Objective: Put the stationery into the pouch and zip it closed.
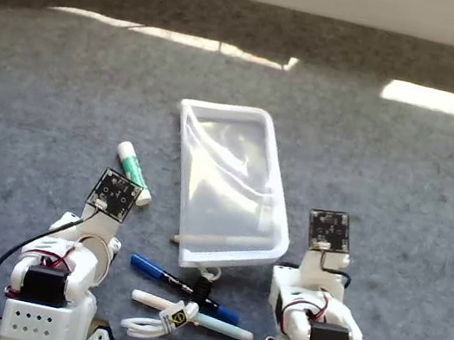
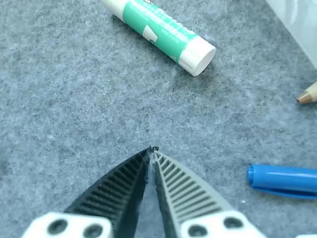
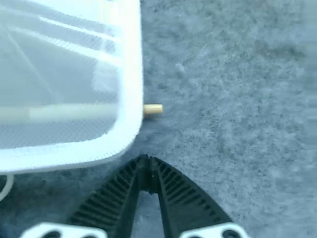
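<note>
Lying at the centre of the grey carpet [image 1: 401, 183] in the high view, the clear pouch [image 1: 230, 179] has its long axis running roughly 12 to 6 o'clock, with the zip pull [image 1: 209, 271] at the 6 o'clock end. It sits at 10 o'clock from the right arm and 2 o'clock from the left.

Left gripper [image 2: 151, 148]: closed, tips touching, empty. The glue stick [image 2: 161, 32] lies near it, with its axis 11 to 5 o'clock in the high view.

Right gripper [image 3: 144, 159]: closed, empty, just beside the pouch's near corner.

A pencil [image 3: 152, 109] lies under the pouch's near end, axis 9 to 3 o'clock. The blue pen [image 1: 180, 287] and white pen [image 1: 192, 316] lie at 6 o'clock of the pouch, between the arm bases, both running roughly 9 to 3 o'clock.
</note>
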